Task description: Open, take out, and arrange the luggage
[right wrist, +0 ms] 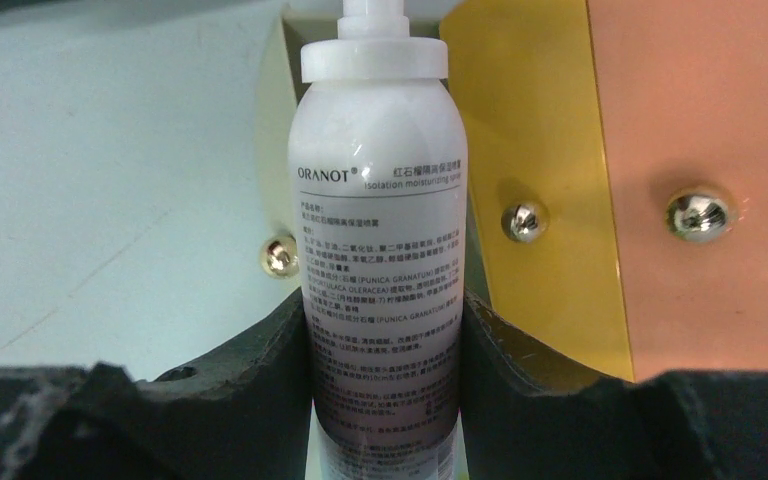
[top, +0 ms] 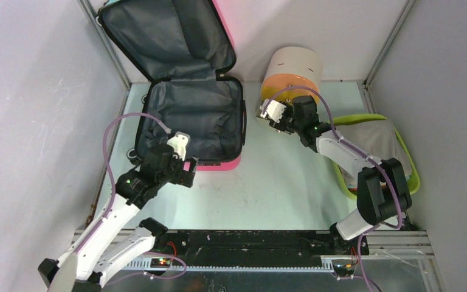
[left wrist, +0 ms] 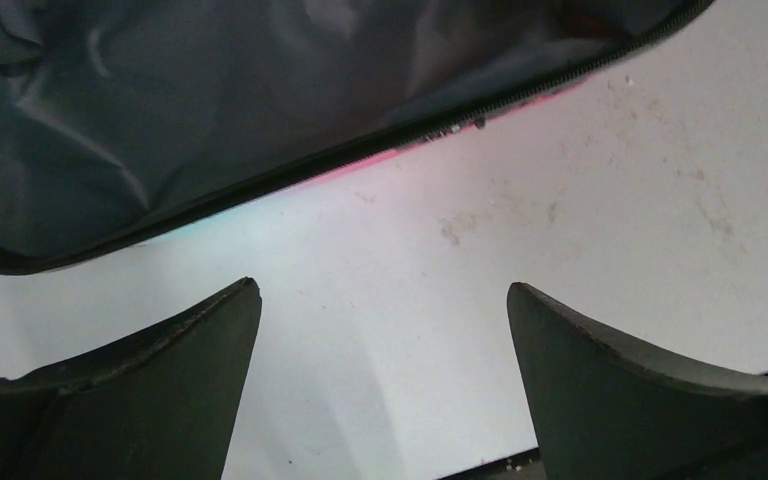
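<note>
The luggage (top: 191, 115) lies open at the back left, its lid leaning against the wall and its dark grey lining showing. In the left wrist view its black zipper rim (left wrist: 260, 185) runs just beyond the fingers. My left gripper (top: 187, 173) (left wrist: 382, 288) hovers at the suitcase's near edge, open, with only bare table between its fingers. My right gripper (top: 267, 112) (right wrist: 382, 300) is shut on a white spray bottle (right wrist: 375, 150) labelled ORANOT, held upright right beside the beige cylinder (top: 292, 67).
The cylinder's yellow and orange panels (right wrist: 540, 150) with metal studs fill the right wrist view behind the bottle. A lime-green tray (top: 410, 182) holding grey cloth (top: 371, 137) sits at the right, under the right arm. Grey walls enclose the table.
</note>
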`<state>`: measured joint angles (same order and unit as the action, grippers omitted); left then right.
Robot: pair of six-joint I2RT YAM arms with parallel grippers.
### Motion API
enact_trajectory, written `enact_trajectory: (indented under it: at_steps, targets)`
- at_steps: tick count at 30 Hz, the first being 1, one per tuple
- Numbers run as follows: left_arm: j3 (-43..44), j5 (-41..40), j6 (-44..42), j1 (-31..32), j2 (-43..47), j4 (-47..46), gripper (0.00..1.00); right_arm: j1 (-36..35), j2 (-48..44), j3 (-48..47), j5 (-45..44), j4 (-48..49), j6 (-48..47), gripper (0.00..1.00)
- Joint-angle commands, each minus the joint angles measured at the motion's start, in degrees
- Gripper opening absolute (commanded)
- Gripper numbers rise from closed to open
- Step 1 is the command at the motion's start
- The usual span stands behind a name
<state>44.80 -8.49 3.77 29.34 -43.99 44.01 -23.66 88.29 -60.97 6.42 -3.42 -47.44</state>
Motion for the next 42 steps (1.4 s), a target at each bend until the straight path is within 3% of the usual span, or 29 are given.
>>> enact_trajectory:
  at_steps: [1, 13, 21, 27, 32, 37, 42]
  targets:
    - [0.1, -4.7, -1.5, 0.2, 2.8, -5.8, 1.00, 0.7, 2.6, -4.8, -2.5, 1.0, -0.1, 0.28]
    - [0.0, -2.8, -1.6, 0.2, 1.6, -6.2, 1.00, 2.4, 11.6, -10.2, -6.4, -1.3, -3.9, 0.43]
    - [0.0, -2.1, -1.7, 0.2, 1.3, -6.3, 1.00, 2.7, 10.8, -10.2, -8.0, -0.7, -4.7, 0.64]
    - [-0.1, -2.1, -1.7, 0.2, 1.9, -6.2, 1.00, 2.5, 8.6, -11.0, -8.8, -2.4, -5.0, 0.68]
    - [-0.2, -2.2, -1.6, 0.2, 2.7, -6.2, 1.00, 1.8, 5.5, -11.0, -2.9, -7.4, -3.7, 0.60]
    - [-0.1, -1.9, -1.7, 0.2, 2.9, -6.2, 1.00, 1.5, 5.8, -10.9, 4.8, -13.1, -2.2, 0.30]
    - [-0.3, -1.7, -1.7, 0.3, 3.2, -6.3, 1.00, 0.9, 8.2, -10.9, 9.5, -17.1, -3.7, 0.21]
